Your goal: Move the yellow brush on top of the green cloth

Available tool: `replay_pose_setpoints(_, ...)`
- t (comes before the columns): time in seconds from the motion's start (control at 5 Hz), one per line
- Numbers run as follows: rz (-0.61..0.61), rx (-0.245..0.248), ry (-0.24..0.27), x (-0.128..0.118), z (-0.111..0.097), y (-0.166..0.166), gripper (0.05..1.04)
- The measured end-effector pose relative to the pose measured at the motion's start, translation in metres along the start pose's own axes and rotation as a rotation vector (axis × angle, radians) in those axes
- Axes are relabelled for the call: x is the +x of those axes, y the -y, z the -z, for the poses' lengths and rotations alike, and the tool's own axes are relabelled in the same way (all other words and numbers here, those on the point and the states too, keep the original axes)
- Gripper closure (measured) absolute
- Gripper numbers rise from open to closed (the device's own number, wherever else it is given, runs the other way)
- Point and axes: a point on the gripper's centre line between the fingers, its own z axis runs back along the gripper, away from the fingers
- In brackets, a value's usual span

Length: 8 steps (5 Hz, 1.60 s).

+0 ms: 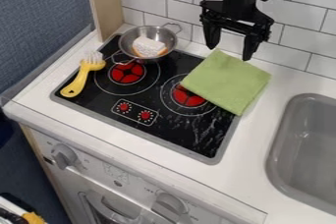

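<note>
Take the stovetop's (190,137) middle as your clock centre, with twelve pointing up the view. Your brush (77,83) lies at ten, along the stovetop's edge, bristle end toward one and handle end toward seven. Your pot (128,41) sits at twelve, just behind the left burner (126,72), with a small block (150,46) in it. Between two and three, your cloth (226,80) lies across part of the right burner (188,98) and over the stovetop's edge onto the counter (253,139). The sink (278,137) is near four.
</note>
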Motion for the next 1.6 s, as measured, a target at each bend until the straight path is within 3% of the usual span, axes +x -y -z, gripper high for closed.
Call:
replay_pose_setpoints(0.2,-0.001,-0.005,-0.04,-0.007,0.014,0.001,0.085)
replay_pose_setpoints(0.4,0.002,-0.048,-0.038,-0.028,0.01,-0.02,0.085)
replay_pose_setpoints(0.6,-0.042,-0.031,0.07,-0.067,-0.028,-0.076,0.085)
replay_pose_setpoints(0.8,-0.087,0.012,0.09,-0.11,-0.032,-0.113,0.085)
replay_pose_setpoints(1.0,-0.117,0.099,0.077,-0.131,-0.036,-0.163,0.085)
replay_pose_setpoints(1.2,-0.143,0.126,-0.008,-0.134,-0.019,-0.203,0.085)
replay_pose_setpoints(1.4,-0.119,0.183,-0.109,-0.131,-0.002,-0.255,0.085)
replay_pose_setpoints(1.6,-0.147,0.176,-0.191,-0.14,0.019,-0.257,0.084)
